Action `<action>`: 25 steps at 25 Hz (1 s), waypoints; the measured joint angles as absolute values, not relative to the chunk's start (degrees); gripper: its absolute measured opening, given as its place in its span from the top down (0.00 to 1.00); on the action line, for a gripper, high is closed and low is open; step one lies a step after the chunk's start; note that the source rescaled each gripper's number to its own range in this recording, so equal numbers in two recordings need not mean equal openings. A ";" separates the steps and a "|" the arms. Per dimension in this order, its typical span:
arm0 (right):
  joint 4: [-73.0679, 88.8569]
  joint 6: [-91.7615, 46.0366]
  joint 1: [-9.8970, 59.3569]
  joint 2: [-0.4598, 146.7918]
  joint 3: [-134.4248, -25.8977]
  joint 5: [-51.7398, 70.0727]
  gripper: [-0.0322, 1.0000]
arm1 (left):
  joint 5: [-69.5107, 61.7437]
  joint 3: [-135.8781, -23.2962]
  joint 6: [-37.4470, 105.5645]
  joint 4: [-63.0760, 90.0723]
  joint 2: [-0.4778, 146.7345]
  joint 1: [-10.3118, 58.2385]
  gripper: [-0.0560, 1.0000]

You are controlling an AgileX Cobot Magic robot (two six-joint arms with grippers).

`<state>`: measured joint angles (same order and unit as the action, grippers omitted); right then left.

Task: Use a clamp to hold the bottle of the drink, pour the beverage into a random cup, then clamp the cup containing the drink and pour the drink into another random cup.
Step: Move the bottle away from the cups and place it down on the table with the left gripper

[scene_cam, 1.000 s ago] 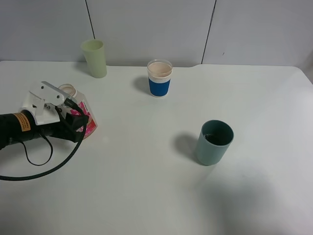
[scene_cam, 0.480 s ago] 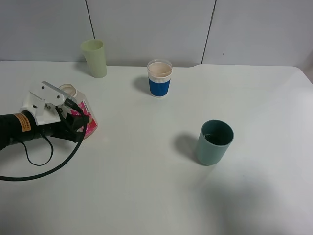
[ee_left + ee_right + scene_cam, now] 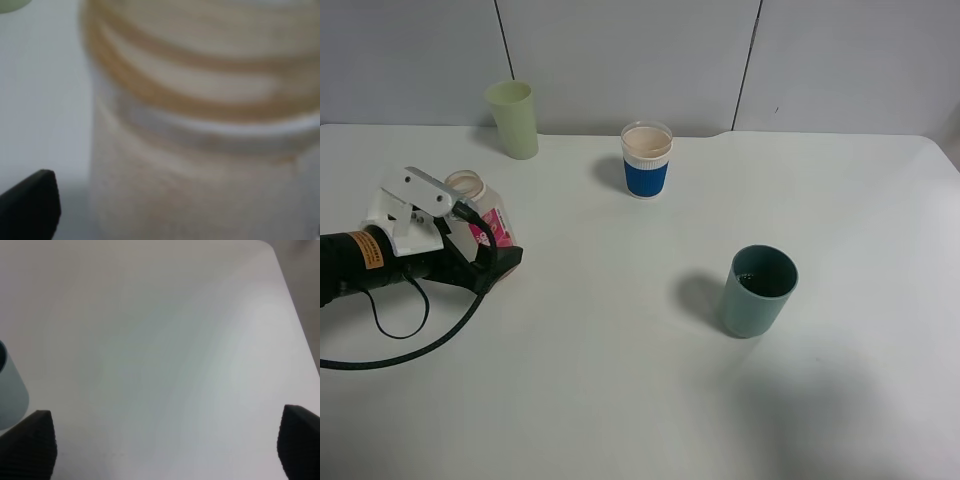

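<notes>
At the left side of the counter, my left claw lies low around the drink bottle, which stands mouth up with a pink label on its side. In the left wrist view the one finger I can see sits just clear of the bottle's blurred wall, so that claw is apart, not clamped. Further along stand a pale green cup at the back, a blue-sleeved cup near the middle, and a teal cup toward the front, dark inside — my right claw hangs over bare counter beside it, fingers spread wide.
</notes>
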<state>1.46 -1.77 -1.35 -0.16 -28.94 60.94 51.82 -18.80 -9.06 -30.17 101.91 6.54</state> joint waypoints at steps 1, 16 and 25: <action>1.46 -1.77 -1.35 -0.16 -28.94 60.94 0.35 | 51.77 -18.80 -9.06 -30.17 101.91 6.54 0.00; 1.46 -1.77 -1.35 -0.16 -28.94 60.94 0.35 | 45.97 -15.24 -9.22 -25.52 89.98 9.63 0.00; 1.46 -1.77 -1.35 -0.16 -28.94 60.94 0.35 | 31.34 -12.67 -9.24 -16.00 70.37 13.65 0.00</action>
<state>1.46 -1.77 -1.35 -0.16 -28.94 60.94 31.34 -12.67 -9.24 -16.00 70.37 13.65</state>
